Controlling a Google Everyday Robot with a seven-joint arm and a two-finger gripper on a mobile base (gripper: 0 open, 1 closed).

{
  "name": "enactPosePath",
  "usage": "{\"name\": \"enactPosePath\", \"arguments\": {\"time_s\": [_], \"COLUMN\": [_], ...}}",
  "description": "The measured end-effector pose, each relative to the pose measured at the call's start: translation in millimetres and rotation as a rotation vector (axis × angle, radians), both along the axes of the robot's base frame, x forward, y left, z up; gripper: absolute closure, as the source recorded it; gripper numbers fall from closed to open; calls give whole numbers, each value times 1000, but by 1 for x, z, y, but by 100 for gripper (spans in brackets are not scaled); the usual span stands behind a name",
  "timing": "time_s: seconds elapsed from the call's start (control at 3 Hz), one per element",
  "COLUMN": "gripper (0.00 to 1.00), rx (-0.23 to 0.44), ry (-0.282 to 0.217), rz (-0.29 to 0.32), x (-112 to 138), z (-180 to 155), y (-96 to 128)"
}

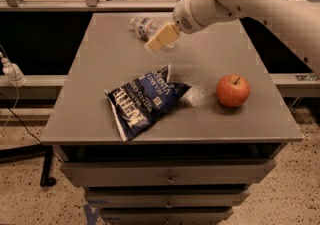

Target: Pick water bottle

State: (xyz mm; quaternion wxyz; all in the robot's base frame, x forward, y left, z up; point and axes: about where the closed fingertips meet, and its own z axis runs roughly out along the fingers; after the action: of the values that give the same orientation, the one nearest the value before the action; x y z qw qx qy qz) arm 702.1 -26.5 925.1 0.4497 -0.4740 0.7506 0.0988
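Note:
The water bottle [144, 25] lies on its side at the far middle of the grey table [100, 69], clear ribbed plastic with a label band. My gripper [161, 37] hangs from the white arm coming in from the upper right. Its tan fingers point down and left and cover the bottle's right end. The gripper is over the bottle, close to it; whether it touches the bottle does not show.
A blue chip bag [144, 100] lies at the front middle of the table. A red apple [233, 90] stands at the right front. Drawers sit below the table's front edge. A rail and glass panel run behind the table.

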Motion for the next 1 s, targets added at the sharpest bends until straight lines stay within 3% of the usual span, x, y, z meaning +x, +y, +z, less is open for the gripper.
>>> {"name": "enactPosePath", "arguments": {"time_s": [0.33,1.0], "gripper": [0,0], "rx": [14,6], "ry": [20,25], "rz": [-7,-34], "x": [26,68], "z": [-30,-71], "y": [13,12]}}
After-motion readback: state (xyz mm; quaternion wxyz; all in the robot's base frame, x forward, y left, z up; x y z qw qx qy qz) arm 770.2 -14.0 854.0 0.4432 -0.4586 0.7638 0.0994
